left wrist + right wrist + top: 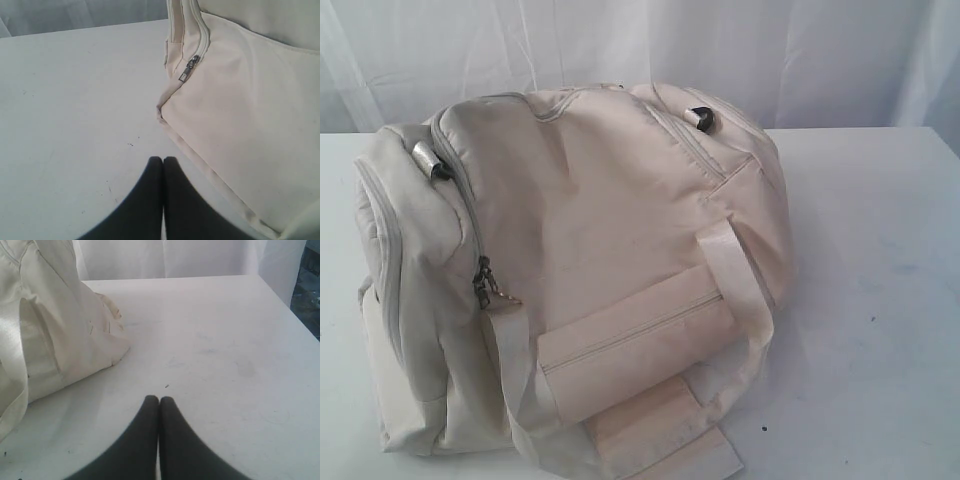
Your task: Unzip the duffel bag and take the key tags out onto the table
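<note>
Left fingers [147,200] and right fingers [145,440] pressed together, empty, over tabletop [880,250]. We judge unzipping not begun; next we need grip on duffel bag [590,200] zipper pull [189,67].

Left tool [162,160] and right tool [159,399], both smooth matte black, broad at the base, tapering to rounded tips.

The right claw [159,401] hovers over the bare white tabletop [225,340], its two black fingers pressed together. A dark speck [167,386] lies just beyond the tips. The cream duffel bag [65,335] sits nearby, its webbing strap [12,340] hanging.
</note>
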